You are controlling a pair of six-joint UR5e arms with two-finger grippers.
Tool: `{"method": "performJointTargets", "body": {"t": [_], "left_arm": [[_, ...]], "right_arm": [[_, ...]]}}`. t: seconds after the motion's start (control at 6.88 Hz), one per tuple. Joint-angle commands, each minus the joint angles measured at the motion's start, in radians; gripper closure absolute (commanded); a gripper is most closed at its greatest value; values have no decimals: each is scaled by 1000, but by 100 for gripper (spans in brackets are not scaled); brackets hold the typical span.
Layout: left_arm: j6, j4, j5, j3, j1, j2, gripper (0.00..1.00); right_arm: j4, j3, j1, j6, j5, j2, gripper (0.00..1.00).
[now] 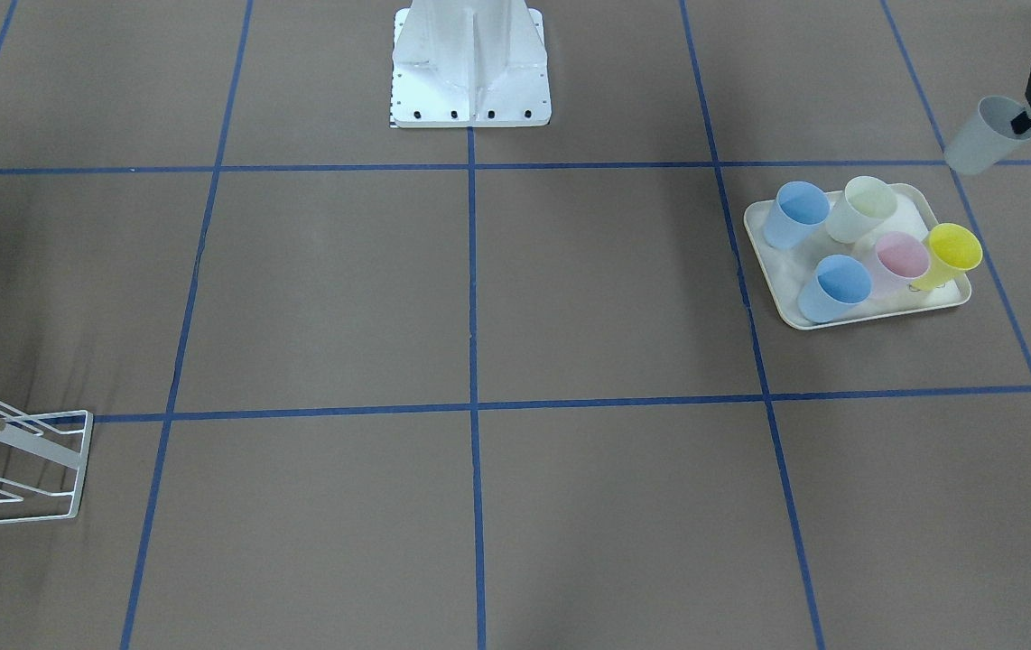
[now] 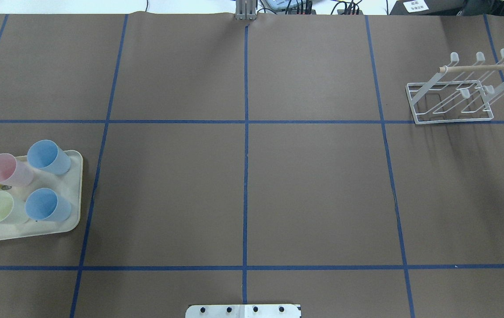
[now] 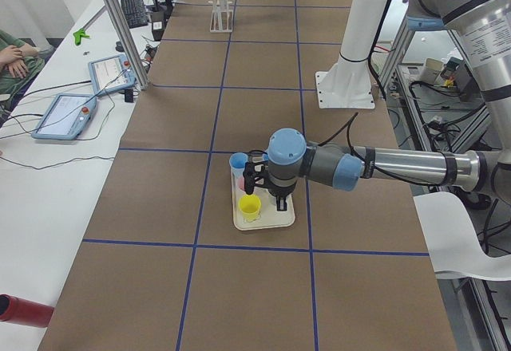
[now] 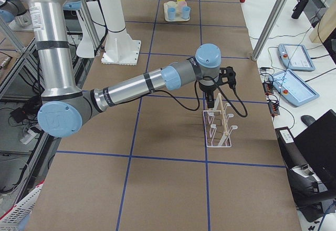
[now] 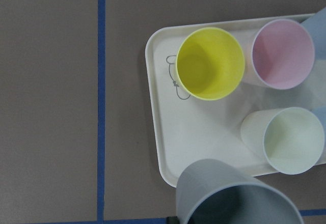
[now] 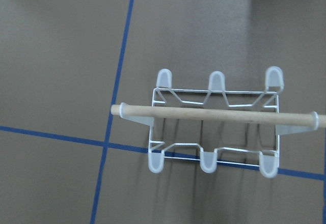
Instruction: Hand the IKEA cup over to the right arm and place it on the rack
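The left gripper (image 1: 1024, 120) is clenched on the rim of a grey cup (image 1: 980, 140), one finger inside it. It holds the cup tilted in the air at the table's left end, over the edge of a cream tray (image 1: 881, 312). Five coloured cups (image 1: 845, 287) stand on that tray. The rack (image 2: 450, 95) sits near the far right corner. The right arm (image 4: 157, 79) reaches over it, the right gripper (image 4: 210, 104) hanging just above. Whether those jaws are released or clenched cannot be told.
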Motion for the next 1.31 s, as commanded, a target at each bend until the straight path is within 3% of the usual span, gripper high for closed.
{"method": "performJointTargets", "body": {"t": [0.0,0.15,0.29,0.58,1.02,1.16], "left_arm": [[-11,287,114,-4,-85,-286,100],[-111,340,245,13,-81,-387,100],[-264,280,242,27,-75,-422,100],[-632,-12,239,54,29,-424,100],[-1296,-650,250,201,207,-448,100],[-1495,-757,260,212,264,-486,100]], "right_arm": [[2,-6,-59,68,-17,82,0],[9,-5,-95,109,-52,103,1],[33,-6,-135,181,-70,132,1],[232,-43,-230,424,-154,179,1],[710,-153,-443,989,-416,221,1],[871,-214,-509,1222,-504,263,1]]}}
